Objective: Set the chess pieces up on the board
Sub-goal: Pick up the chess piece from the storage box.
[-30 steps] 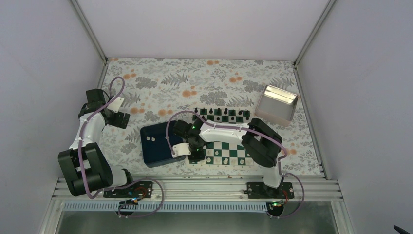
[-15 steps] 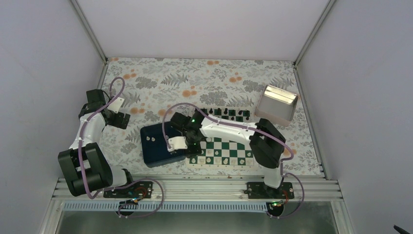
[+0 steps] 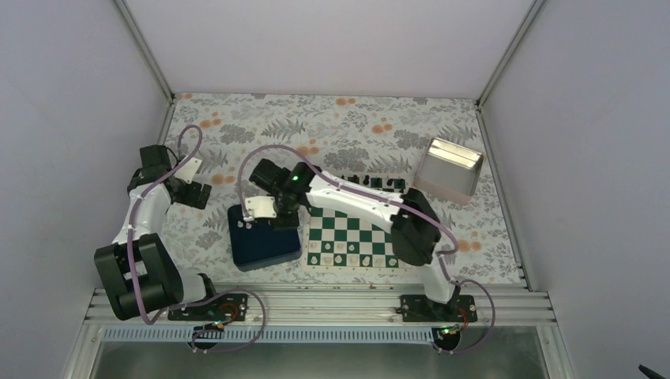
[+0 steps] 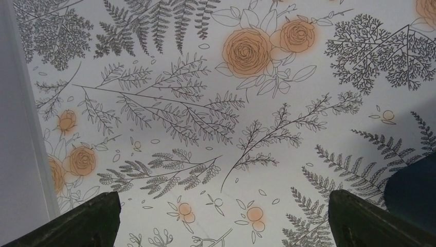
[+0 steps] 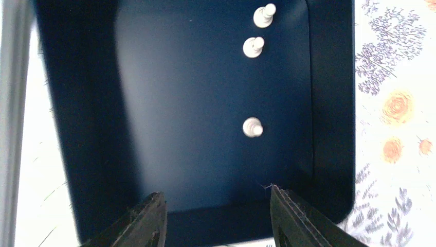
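Three white chess pieces point(image 5: 253, 47) lie on the floor of the navy tray point(image 5: 77, 128), all toward one side wall, as the right gripper point(image 5: 216, 193) hangs over the tray's opposite end with its jaws apart and nothing between them. The nearest piece point(image 5: 252, 127) sits straight ahead of the fingertips and a little toward the right-hand finger, well apart from both. The other two lie together farther along the same wall. From above each shows a round base with its head offset, so they seem to stand upright with their long axes pointing up toward the wrist. That cannot be confirmed from this angle.

The board point(image 3: 348, 225) lies just beside the tray on the right arm's side, with white pieces on the rows nearest the arms and black pieces point(image 3: 371, 183) along its far edge. The left gripper point(image 4: 223, 194), its jaws wide and empty, hovers over the floral worktop point(image 4: 257, 51) on the tray's other side, with only a tray corner in its wrist view. The right arm is plainly the nearer. Its likely next move is forward and down onto the nearest piece.
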Robot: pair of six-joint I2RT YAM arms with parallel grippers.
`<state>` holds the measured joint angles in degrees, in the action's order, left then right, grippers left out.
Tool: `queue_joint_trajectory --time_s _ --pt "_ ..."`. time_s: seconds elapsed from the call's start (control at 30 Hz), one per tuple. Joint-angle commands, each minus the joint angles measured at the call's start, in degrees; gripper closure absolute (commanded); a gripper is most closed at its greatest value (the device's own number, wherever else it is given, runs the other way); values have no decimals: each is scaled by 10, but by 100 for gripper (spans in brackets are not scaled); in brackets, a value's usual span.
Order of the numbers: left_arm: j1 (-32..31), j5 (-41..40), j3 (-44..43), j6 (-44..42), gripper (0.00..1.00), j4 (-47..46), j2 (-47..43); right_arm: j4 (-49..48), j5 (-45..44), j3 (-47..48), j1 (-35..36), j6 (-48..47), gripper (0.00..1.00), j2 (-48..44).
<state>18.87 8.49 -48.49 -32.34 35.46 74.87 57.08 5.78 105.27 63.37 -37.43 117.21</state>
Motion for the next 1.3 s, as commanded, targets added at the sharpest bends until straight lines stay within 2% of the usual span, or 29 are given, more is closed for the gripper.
queue_joint_trajectory --time_s 0.0,0.4,0.8,1.27 --pt "2 14 5 -2 0 -6 -14 -19 -21 51 4 2 46 62" --pt "2 15 27 -3 0 -22 -14 -25 -30 123 -5 -2 43 159" --pt "2 9 42 -7 0 -34 -12 -41 -35 125 -28 -4 42 185" --pt "2 7 51 -10 0 -46 -4 -45 10 121 -35 -15 44 195"
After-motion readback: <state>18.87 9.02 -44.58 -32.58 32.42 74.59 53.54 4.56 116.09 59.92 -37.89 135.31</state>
